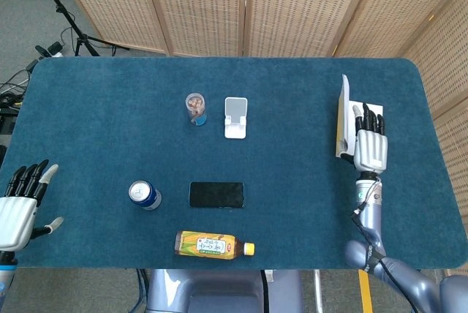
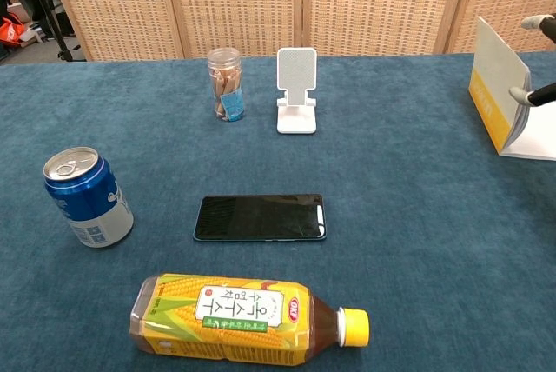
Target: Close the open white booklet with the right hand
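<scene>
The white booklet (image 1: 343, 117) lies at the table's right edge, its left cover (image 2: 496, 75) raised almost upright, grey and yellow outer face turned to the table's middle. My right hand (image 1: 369, 145) stands just right of that cover and pushes it, thumb (image 2: 532, 94) at the near edge, fingers straight behind it. The other page (image 1: 368, 107) lies flat under the hand. My left hand (image 1: 20, 205) hovers open at the table's near left corner, holding nothing; the chest view does not show it.
On the blue cloth are a small jar (image 1: 195, 108), a white phone stand (image 1: 235, 116), a blue can (image 1: 145, 194), a black phone (image 1: 216, 194) and a lying tea bottle (image 1: 213, 244). Wicker screens stand behind the table.
</scene>
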